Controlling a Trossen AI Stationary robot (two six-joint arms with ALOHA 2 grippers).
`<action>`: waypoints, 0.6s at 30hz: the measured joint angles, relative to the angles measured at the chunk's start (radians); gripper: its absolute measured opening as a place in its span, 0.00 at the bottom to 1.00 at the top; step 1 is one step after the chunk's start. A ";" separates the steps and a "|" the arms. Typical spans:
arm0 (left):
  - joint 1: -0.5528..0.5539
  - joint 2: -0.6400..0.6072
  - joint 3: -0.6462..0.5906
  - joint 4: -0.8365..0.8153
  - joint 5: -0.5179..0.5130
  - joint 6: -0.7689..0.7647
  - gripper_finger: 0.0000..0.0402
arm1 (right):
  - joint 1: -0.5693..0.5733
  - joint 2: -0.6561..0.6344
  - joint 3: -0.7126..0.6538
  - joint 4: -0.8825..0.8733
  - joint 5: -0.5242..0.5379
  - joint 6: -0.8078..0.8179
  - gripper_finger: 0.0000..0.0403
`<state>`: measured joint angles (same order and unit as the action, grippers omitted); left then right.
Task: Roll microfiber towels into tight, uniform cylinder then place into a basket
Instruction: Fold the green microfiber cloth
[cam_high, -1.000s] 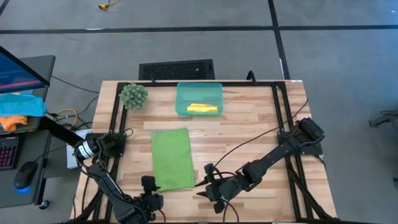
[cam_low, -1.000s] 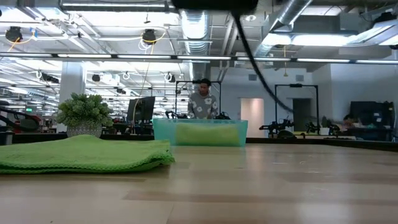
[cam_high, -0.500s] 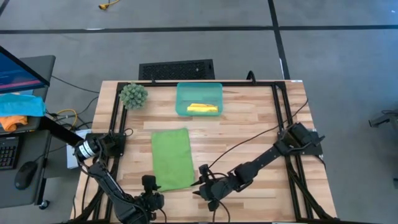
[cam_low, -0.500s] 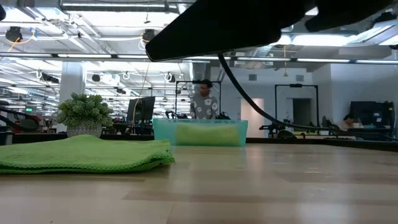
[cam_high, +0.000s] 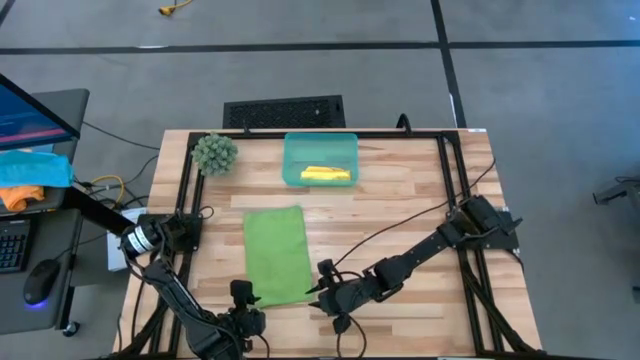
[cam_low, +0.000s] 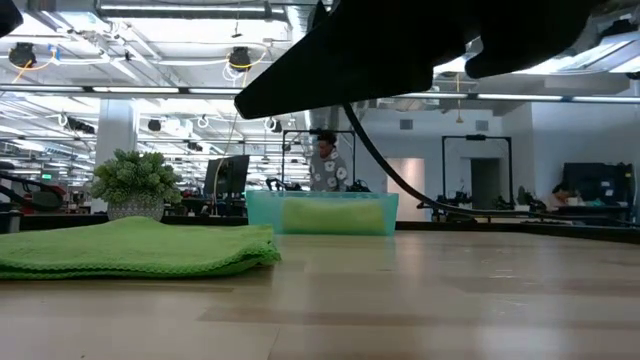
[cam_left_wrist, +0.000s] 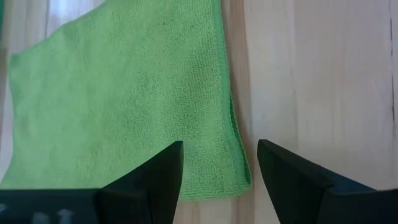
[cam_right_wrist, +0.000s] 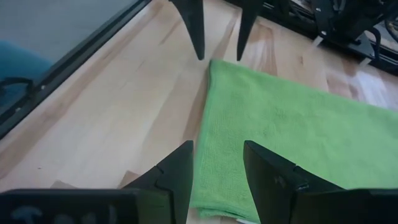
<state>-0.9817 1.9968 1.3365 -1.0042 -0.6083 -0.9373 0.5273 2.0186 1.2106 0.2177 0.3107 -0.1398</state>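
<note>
Lime green towel (cam_high: 276, 255) lies flat mid-worktop (cam_high: 400, 215), the yellow towel (cam_high: 326, 175) rolled in the teal basket (cam_high: 292, 160) beyond, with left claw (cam_high: 243, 297) and right claw (cam_high: 318, 290) both spread empty at its near corners.

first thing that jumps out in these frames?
The lime green towel lying flat and unrolled on the near half of the table, with both open grippers at its near edge: the left gripper at one corner, the right gripper at the other. Next, the yellow towel, already sitting in the teal basket at the far edge.
</note>
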 joint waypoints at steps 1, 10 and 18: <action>0.000 0.000 0.000 0.000 0.000 0.000 0.50 | 0.000 0.000 0.000 0.000 0.000 0.001 0.41; -0.009 0.000 0.000 -0.001 -0.001 -0.004 0.50 | 0.000 0.000 0.000 0.000 0.000 0.027 0.41; -0.009 0.000 -0.027 0.013 0.000 -0.030 0.50 | 0.000 0.000 0.000 -0.018 0.000 0.042 0.41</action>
<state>-0.9907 1.9968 1.3099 -0.9911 -0.6087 -0.9675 0.5274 2.0182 1.2106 0.1998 0.3107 -0.0975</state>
